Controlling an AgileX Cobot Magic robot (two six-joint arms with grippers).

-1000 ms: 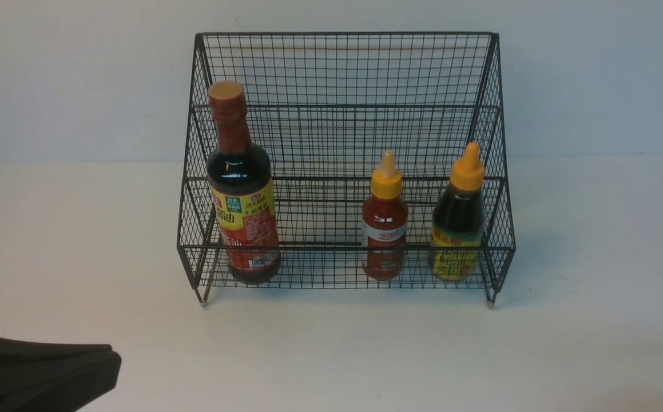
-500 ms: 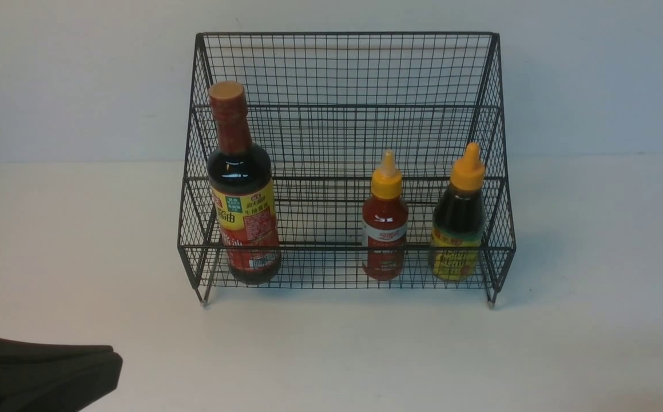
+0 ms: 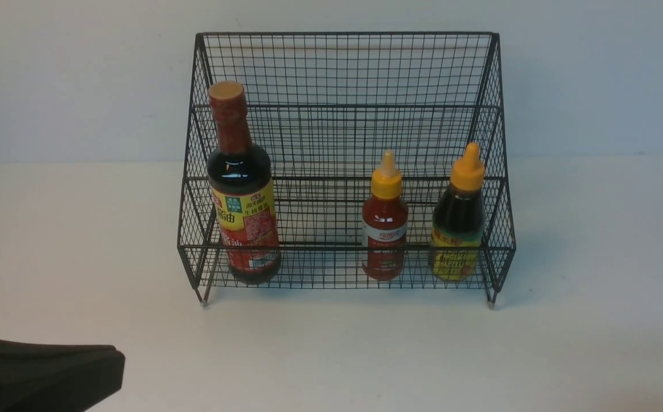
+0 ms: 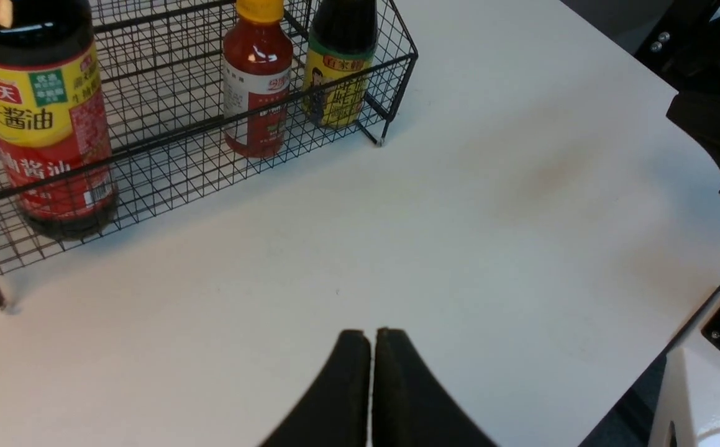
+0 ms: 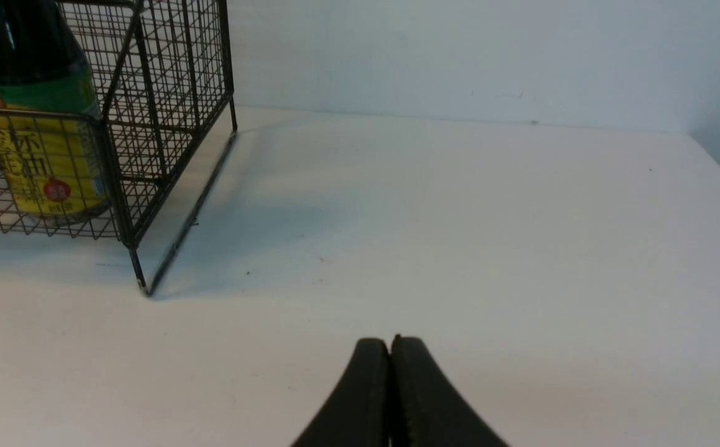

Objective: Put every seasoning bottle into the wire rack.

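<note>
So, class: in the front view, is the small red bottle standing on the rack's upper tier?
No, the small red bottle stands on the wire rack's lower front tier.

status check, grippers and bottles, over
Left gripper and right gripper shut, empty. Tall bottle, red bottle, squat bottle upright in wire rack lower tier. Nothing in the way.

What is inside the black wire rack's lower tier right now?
Three bottles stand in the black wire-mesh rack: tall dark soy bottle, small red sauce bottle, squat dark yellow-labelled bottle. The upper tier looks empty.
</note>
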